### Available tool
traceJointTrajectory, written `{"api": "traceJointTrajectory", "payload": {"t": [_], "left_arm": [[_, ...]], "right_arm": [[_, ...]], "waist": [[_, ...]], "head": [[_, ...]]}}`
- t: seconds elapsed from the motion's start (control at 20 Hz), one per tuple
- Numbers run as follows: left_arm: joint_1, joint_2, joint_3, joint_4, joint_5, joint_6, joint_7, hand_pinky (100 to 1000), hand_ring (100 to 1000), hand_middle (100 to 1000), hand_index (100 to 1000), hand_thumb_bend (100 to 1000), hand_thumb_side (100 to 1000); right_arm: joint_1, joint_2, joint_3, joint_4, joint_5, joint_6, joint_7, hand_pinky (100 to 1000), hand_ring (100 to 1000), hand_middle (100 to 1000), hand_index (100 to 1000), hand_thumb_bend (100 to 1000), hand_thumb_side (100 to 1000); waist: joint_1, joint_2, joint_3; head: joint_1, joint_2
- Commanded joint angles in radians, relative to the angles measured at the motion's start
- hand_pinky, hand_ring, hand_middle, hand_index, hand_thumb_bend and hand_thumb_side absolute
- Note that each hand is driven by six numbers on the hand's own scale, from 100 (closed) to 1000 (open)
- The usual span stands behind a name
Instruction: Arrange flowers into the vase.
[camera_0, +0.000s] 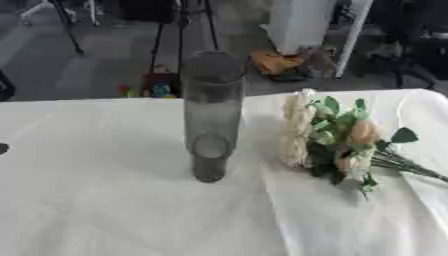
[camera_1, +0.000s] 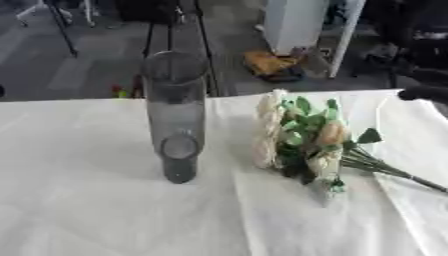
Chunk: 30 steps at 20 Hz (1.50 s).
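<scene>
A tall smoky grey glass vase (camera_0: 212, 112) stands upright near the middle of the white-clothed table (camera_0: 105, 200), with no flowers in it. To its right a bunch of flowers (camera_0: 337, 140) lies on the cloth, cream and peach blooms with green leaves toward the vase and dark stems (camera_0: 411, 167) running off to the right. A dark shape that looks like my right hand (camera_1: 426, 94) shows at the right edge above the table's far corner, well apart from the flowers. A dark sliver, perhaps my left hand (camera_0: 3, 148), touches the left edge.
Beyond the table's far edge the floor holds tripod legs (camera_0: 179, 35), a white cabinet (camera_0: 302, 22), an orange object (camera_0: 273, 62) and small coloured items (camera_0: 153, 89). The cloth is creased around the flowers.
</scene>
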Motion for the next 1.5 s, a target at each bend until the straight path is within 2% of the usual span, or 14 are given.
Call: {"api": "traceJointTrajectory", "payload": {"t": [0.05, 0.2, 0.45, 0.9, 1.05, 1.5], "left_arm": [[-0.004, 0.023, -0.002, -0.013, 0.005, 0.000, -0.005, 667, 1000, 928, 962, 161, 936], [-0.004, 0.023, -0.005, -0.013, 0.007, 0.000, -0.009, 667, 1000, 928, 962, 160, 937], [-0.004, 0.023, -0.009, -0.013, 0.012, 0.000, -0.014, 667, 1000, 928, 962, 159, 938], [-0.007, 0.022, -0.014, -0.013, 0.022, -0.003, -0.023, 667, 1000, 927, 962, 155, 936], [-0.008, 0.021, -0.016, -0.013, 0.024, -0.004, -0.025, 667, 1000, 927, 962, 153, 937], [-0.014, 0.021, -0.019, -0.013, 0.031, -0.006, -0.030, 667, 1000, 927, 962, 154, 931]], "right_arm": [[-0.040, -0.098, 0.020, 0.072, 0.021, -0.038, 0.065, 988, 1000, 942, 1000, 561, 861], [-0.083, -0.131, 0.054, 0.129, 0.008, -0.072, 0.117, 993, 1000, 951, 1000, 575, 797], [-0.147, -0.166, 0.105, 0.182, -0.037, -0.106, 0.193, 992, 1000, 962, 1000, 574, 772], [-0.227, -0.188, 0.179, 0.232, -0.075, -0.114, 0.304, 994, 1000, 981, 1000, 569, 722], [-0.240, -0.187, 0.183, 0.243, -0.073, -0.073, 0.303, 990, 1000, 979, 1000, 532, 729], [-0.259, -0.180, 0.213, 0.230, -0.035, 0.144, 0.232, 993, 1000, 957, 1000, 497, 779]], "waist": [[-0.003, -0.021, -0.001], [-0.005, -0.023, 0.002], [-0.007, -0.025, 0.010], [-0.001, -0.027, 0.024], [0.000, -0.026, 0.026], [0.004, -0.026, 0.032]], "head": [[-0.006, 0.008], [-0.008, 0.008], [-0.018, 0.010], [-0.040, 0.014], [-0.042, 0.015], [-0.047, 0.016]]}}
